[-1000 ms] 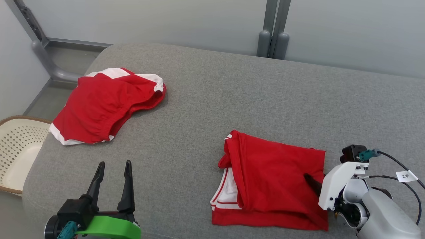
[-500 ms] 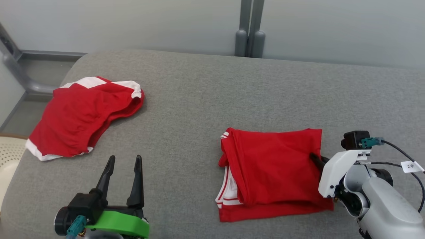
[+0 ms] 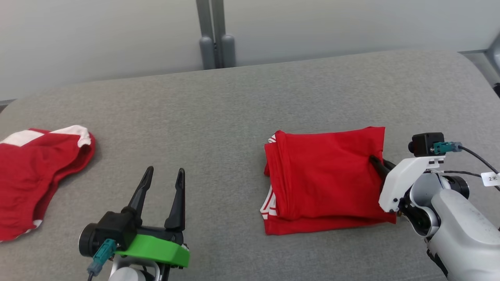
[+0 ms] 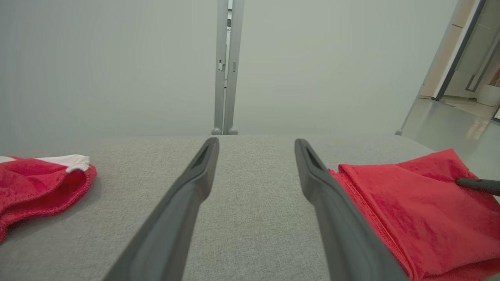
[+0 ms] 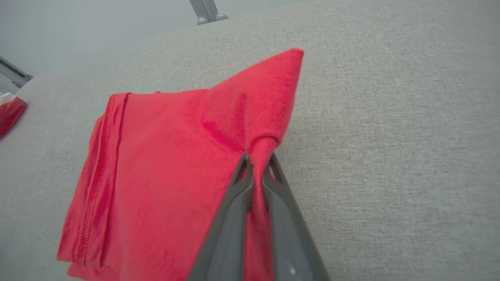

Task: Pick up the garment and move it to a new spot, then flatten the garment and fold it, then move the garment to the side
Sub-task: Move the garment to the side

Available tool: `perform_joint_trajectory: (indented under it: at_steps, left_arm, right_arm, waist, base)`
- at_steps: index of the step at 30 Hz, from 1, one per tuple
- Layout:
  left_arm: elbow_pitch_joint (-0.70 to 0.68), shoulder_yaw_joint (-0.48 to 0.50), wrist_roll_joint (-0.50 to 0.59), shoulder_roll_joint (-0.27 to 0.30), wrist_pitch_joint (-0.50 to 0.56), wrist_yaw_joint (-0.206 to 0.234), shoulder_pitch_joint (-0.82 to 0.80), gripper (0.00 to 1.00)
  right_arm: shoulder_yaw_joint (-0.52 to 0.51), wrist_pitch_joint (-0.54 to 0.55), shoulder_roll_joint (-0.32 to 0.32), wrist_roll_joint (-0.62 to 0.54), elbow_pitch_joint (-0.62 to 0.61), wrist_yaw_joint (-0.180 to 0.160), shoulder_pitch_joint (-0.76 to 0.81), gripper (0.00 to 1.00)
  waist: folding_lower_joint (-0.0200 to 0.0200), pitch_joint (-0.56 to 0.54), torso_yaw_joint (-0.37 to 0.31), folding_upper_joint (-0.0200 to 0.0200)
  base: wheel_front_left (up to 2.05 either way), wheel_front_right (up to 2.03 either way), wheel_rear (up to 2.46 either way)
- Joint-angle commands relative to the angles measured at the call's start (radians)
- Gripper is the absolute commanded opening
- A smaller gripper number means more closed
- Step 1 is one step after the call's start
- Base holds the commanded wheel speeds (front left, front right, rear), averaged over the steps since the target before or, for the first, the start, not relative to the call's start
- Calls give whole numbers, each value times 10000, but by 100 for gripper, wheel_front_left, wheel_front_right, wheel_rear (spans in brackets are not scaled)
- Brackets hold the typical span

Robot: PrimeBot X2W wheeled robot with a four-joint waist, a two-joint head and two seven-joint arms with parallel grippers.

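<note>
- Red cloth bunches between the closed fingers of the right gripper [image 5: 258,166], pinched at the right edge of the garment [image 3: 324,175].
- Risk: the pinch may catch only the upper layers, so dragging sideways could peel the fold apart.
- Folded, it lies right of centre on the grey cushion [image 3: 218,117]. Its slightly longer side seems to run left-right, hems facing left.
- At lower left, the left gripper [image 3: 162,177] hangs with fingers spread, holding nothing.
</note>
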Motion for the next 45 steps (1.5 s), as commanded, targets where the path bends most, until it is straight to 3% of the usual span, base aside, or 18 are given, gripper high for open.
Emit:
perform_joint_trajectory:
  at_steps: [1,8,13,26,36,45]
  left_arm:
    - [-72,-118,21,40,-3,-27,-250,100]
    - [-41,-341,41,182,-1,-27,-571,100]
    - [-31,-532,86,342,-1,-28,-905,100]
    - [-31,-1087,265,907,-2,-28,-2238,100]
    - [-178,-1238,371,1015,-1,10,-2924,100]
    - [-194,-1214,375,1027,0,42,-3042,100]
  right_arm:
    - [-18,-125,-74,59,9,-2,-157,0]
    - [86,-529,-133,197,-35,-1,-440,0]
    - [211,-954,-386,201,-128,-1,-805,0]
    - [743,-1090,-2313,684,-276,-1,-3261,0]
    - [672,-1127,-4091,1185,1179,-4,-4940,0]
    - [629,-1360,-4682,1500,3108,-4,-5563,0]
  waist:
    - [0,223,-1183,-1]
    - [0,571,-2114,-1]
    - [0,1110,-2208,-1]
    - [0,3647,-1082,-1]
    - [0,4870,-355,-1]
    - [0,5090,-173,-1]
  base:
    - [0,0,0]
    - [0,0,0]
    - [0,0,0]
    - [0,0,0]
    - [0,0,0]
    - [0,0,0]
